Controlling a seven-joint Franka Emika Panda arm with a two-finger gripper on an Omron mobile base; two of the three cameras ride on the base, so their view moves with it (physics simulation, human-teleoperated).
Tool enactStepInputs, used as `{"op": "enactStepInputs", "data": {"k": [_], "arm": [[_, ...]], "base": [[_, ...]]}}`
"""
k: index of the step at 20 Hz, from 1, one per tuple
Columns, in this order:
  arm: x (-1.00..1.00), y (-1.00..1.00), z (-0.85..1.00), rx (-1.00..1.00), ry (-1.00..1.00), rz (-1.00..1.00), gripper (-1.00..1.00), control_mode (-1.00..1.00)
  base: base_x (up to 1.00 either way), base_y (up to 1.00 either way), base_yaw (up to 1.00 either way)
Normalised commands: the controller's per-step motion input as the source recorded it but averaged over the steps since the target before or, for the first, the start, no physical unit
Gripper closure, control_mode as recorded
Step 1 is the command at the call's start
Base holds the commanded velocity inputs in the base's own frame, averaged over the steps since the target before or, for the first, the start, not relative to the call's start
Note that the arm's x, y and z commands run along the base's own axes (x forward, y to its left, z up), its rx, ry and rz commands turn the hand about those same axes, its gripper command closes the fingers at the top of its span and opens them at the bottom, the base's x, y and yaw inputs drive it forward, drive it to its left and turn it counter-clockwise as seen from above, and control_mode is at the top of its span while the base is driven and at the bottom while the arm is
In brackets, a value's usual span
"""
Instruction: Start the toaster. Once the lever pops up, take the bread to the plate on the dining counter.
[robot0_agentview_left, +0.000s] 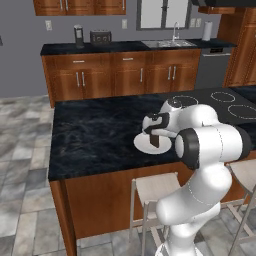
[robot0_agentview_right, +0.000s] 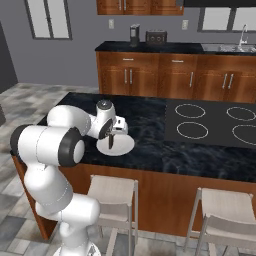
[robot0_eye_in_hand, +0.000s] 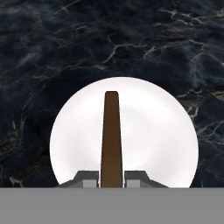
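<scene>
We are seeing the arm reaching over the dining counter (robot0_agentview_left: 95, 140), the wide black marbled top on a plain brown base, with 2 stools (robot0_agentview_right: 112, 192) tucked in front of it. The fingers (robot0_eye_in_hand: 112, 177) are sitting closed tight on the bread (robot0_eye_in_hand: 111, 140), 1 on each side of the thin brown slice, which we are seeing edge-on in the hand view. The slice is standing upright, held on edge over the middle of the plate (robot0_eye_in_hand: 162, 140). In the left base view the bread (robot0_agentview_left: 154, 140) is showing as a small dark piece under the hand, with its lower edge at or just above the white plate (robot0_agentview_left: 145, 146); we cannot tell whether it is touching. The right base view is giving the same picture: the fingers (robot0_agentview_right: 111, 136) are pointing down at the plate (robot0_agentview_right: 122, 146), with the dark slice (robot0_agentview_right: 111, 142) between them.

The plate is lying flat on the counter near its front edge, to the left of the cooktop rings (robot0_agentview_right: 192, 130). Well apart, on the far counter with silver-handled cabinet doors (robot0_agentview_left: 80, 79), the dark grey toaster (robot0_agentview_left: 100, 37) is standing just beside the taller, narrow coffee machine (robot0_agentview_left: 78, 35). A sink with a tap (robot0_agentview_left: 170, 42) is sitting farther along that same back counter.
</scene>
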Motion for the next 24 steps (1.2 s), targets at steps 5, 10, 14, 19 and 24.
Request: {"op": "enactStepInputs", "data": {"k": [5,10,14,19,24], "arm": [[0.0,0.0,0.0,0.0,0.0,0.0,-1.0,-1.0],[0.0,0.0,0.0,0.0,0.0,0.0,-1.0,-1.0],[0.0,0.0,0.0,0.0,0.0,0.0,-1.0,-1.0],[0.0,0.0,0.0,0.0,0.0,0.0,-1.0,-1.0],[0.0,0.0,0.0,0.0,0.0,0.0,-1.0,-1.0]], "base": [[0.0,0.0,0.0],[0.0,0.0,0.0],[0.0,0.0,0.0],[0.0,0.0,0.0],[0.0,0.0,0.0]]}}
